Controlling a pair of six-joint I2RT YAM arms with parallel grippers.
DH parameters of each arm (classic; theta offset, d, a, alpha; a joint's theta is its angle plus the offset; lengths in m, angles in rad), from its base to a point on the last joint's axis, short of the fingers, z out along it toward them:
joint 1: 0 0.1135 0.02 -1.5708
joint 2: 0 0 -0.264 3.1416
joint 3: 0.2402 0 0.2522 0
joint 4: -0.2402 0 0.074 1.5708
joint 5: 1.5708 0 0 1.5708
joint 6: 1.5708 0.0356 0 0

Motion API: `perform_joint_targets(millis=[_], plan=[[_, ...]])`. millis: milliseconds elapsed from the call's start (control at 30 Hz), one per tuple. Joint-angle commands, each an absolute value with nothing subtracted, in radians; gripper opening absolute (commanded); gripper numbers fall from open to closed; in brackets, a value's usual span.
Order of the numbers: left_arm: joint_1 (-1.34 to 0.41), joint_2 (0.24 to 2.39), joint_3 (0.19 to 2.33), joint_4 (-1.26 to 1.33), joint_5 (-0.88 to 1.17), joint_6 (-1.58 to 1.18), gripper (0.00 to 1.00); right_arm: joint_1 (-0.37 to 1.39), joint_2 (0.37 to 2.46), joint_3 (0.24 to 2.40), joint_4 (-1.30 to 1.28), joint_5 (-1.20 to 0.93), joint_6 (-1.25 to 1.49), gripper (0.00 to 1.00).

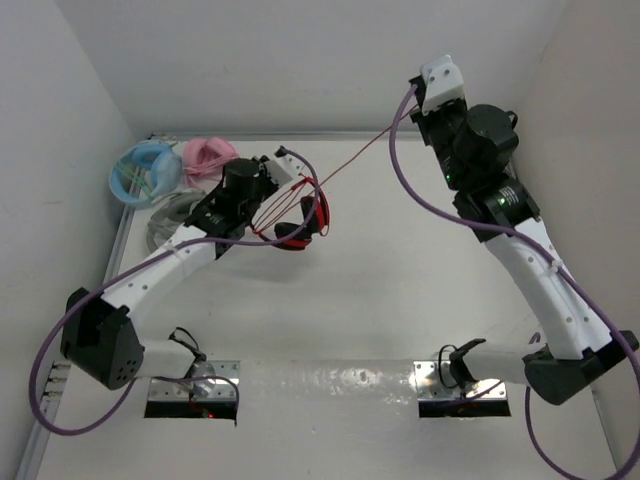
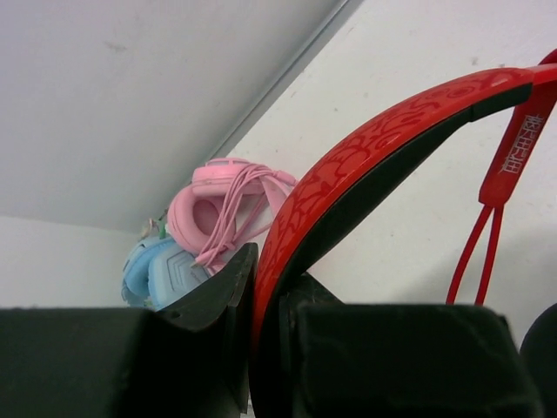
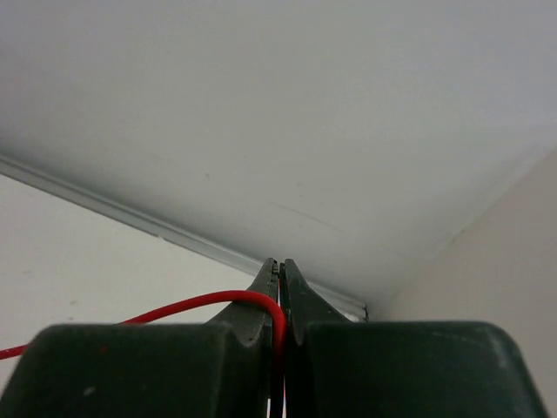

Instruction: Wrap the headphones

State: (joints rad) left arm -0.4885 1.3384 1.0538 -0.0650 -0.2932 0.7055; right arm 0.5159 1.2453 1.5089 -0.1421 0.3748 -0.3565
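Headphones [image 2: 365,144]: in left gripper [image 2: 265,296]
Spare pairs [image 1: 208,155]: left of headphones
Cable [image 3: 218,296]: from headphones back-right into right gripper [image 3: 280,270]

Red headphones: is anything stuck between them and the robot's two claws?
No, nothing visible. The left gripper is shut on the black-and-red headband of the red over-ear headphones, and the right gripper pinches their thin red cable, pulled taut.

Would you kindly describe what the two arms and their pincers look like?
The left arm and right arm have white shells, black joints and a purple cable each; a green light glows on the right one. The pincer fingers are dark plastic.
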Motion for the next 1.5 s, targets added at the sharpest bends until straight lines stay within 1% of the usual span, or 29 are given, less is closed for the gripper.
perform_joint_targets(millis=[0, 167, 400, 600, 800, 1000, 1133, 1200, 1267, 1300, 1333, 1367, 1400, 1467], plan=[[-0.554, 1.224, 1.040, -0.124, -0.242, 0.690, 0.00, 0.420, 1.278, 1.528, -0.124, 0.315, -0.252, 0.00], [-0.609, 1.174, 1.039, -0.247, -0.210, 0.667, 0.00, 0.327, 1.350, 1.551, -0.129, 0.261, -0.184, 0.00], [-0.672, 1.161, 1.045, -0.313, -0.196, 0.644, 0.00, 0.282, 1.393, 1.557, -0.130, 0.242, -0.181, 0.00], [-0.675, 1.154, 1.149, -0.393, -0.135, 0.583, 0.00, 0.232, 1.375, 1.464, -0.094, 0.238, -0.157, 0.00], [-0.676, 1.147, 1.146, -0.399, -0.150, 0.581, 0.00, 0.127, 1.348, 1.399, -0.066, 0.166, -0.060, 0.00], [-0.676, 1.149, 1.170, -0.423, -0.109, 0.568, 0.00, 0.110, 1.354, 1.368, -0.055, 0.127, -0.063, 0.00], [-0.676, 1.149, 1.258, -0.488, -0.013, 0.514, 0.00, 0.110, 1.364, 1.315, -0.017, 0.111, -0.040, 0.00], [-0.676, 1.150, 1.339, -0.541, 0.092, 0.470, 0.00, 0.110, 1.364, 1.281, 0.024, 0.072, -0.028, 0.00], [-0.676, 1.157, 1.402, -0.577, 0.190, 0.422, 0.00, 0.110, 1.356, 1.207, 0.090, 0.003, 0.003, 0.00], [-0.676, 1.161, 1.461, -0.603, 0.240, 0.407, 0.00, 0.112, 1.351, 1.157, 0.112, -0.073, 0.059, 0.00], [-0.676, 1.161, 1.491, -0.612, 0.262, 0.390, 0.00, 0.113, 1.348, 1.126, 0.139, -0.074, 0.081, 0.00], [-0.676, 1.166, 1.537, -0.627, 0.281, 0.362, 0.00, 0.117, 1.339, 1.096, 0.212, -0.156, 0.104, 0.00], [-0.676, 1.167, 1.557, -0.632, 0.314, 0.345, 0.00, 0.136, 1.333, 1.021, 0.254, -0.194, 0.130, 0.00], [-0.676, 1.177, 1.618, -0.638, 0.343, 0.290, 0.00, 0.176, 1.318, 0.950, 0.360, -0.209, 0.146, 0.00]])
